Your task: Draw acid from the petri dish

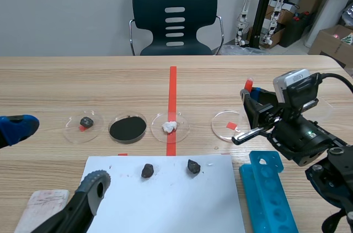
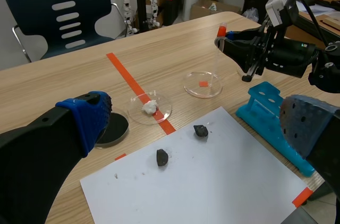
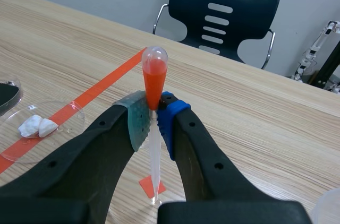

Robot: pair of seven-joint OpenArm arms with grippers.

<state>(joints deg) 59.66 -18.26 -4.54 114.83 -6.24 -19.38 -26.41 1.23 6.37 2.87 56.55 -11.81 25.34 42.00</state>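
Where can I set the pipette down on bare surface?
Bare wood lies beyond the dish row, either side of the tape line; the paper is free nearer than its two rocks. Crowded: the dish row, and around the right gripper, pipette and blue rack.

The left gripper [image 2: 195, 120] hangs above the counter [image 2: 64, 83] with its fingers spread wide, to the left of a dish of black material [image 2: 127, 125] and well away from a blue rack [image 2: 265, 102]. Ahead of it a white sheet [image 2: 212, 181] carries two dark lumps [image 2: 201, 130], and beyond lie a dish of white pieces [image 2: 162, 108] on the red tape and a clear petri dish [image 2: 191, 87]. The right gripper [image 2: 227, 45] holds a red-bulbed pipette [image 2: 221, 31] upright over that dish, its faint stem apparently reaching down into it.
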